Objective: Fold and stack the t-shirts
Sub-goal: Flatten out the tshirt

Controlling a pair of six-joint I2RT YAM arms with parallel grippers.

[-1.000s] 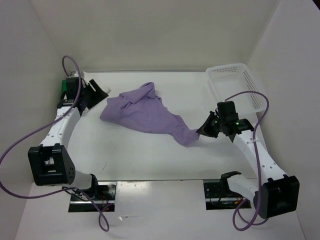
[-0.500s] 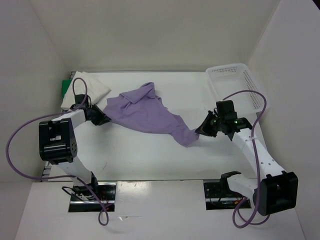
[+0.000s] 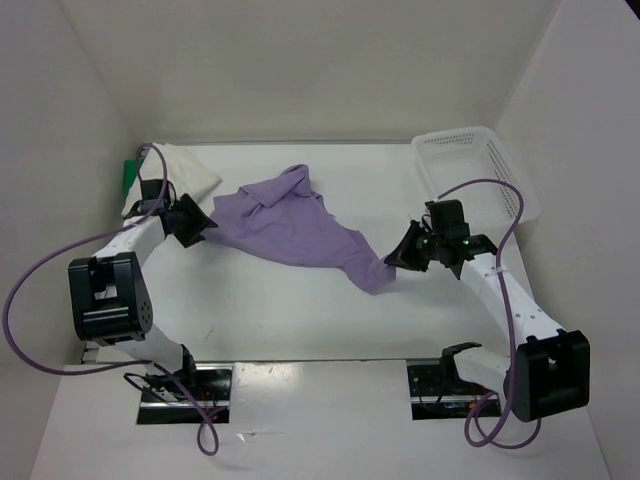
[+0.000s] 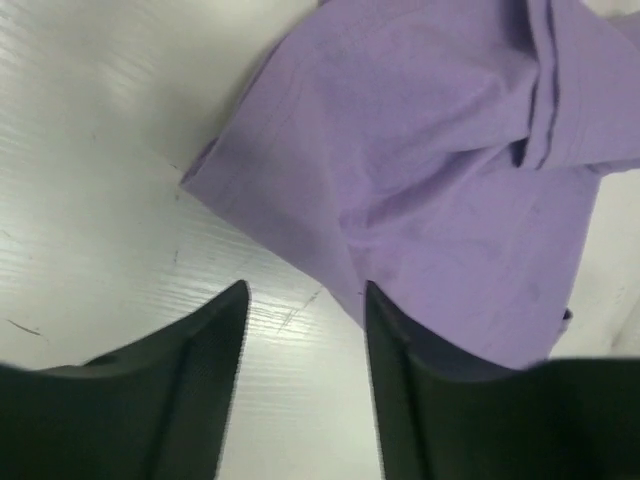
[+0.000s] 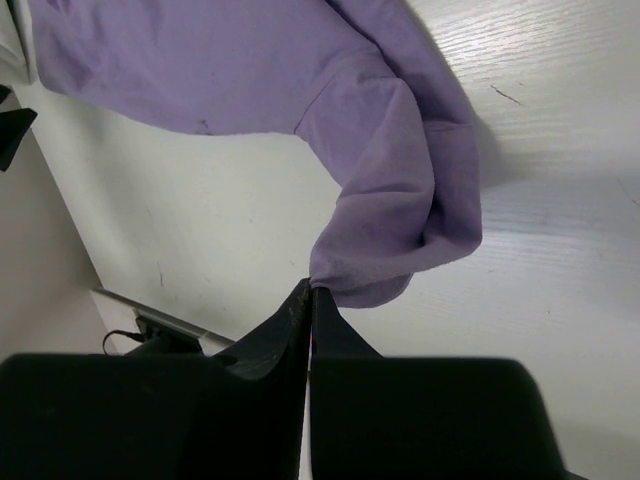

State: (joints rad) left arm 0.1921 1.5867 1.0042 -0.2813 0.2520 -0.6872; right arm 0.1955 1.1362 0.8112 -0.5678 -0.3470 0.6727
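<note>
The pale lavender t-shirt (image 3: 292, 228) lies spread and crumpled across the middle of the table, also in the left wrist view (image 4: 440, 170) and the right wrist view (image 5: 220, 70). My right gripper (image 3: 398, 261) is shut on its near-right edge (image 5: 385, 270), pinching a fold. My left gripper (image 3: 203, 232) is open at the shirt's left edge, one finger (image 4: 400, 360) above the cloth edge, bare table between the fingers. The white t-shirt (image 3: 182, 172) lies folded at the far left with the green t-shirt (image 3: 129, 172) showing at its left side.
A white mesh basket (image 3: 474, 170) stands at the far right corner. White walls close in the table on left, back and right. The arm bases and purple cables sit at the near edge.
My left arm has come down towards the lavender shirt's left edge. My right gripper has shifted slightly left, still holding the cloth.
</note>
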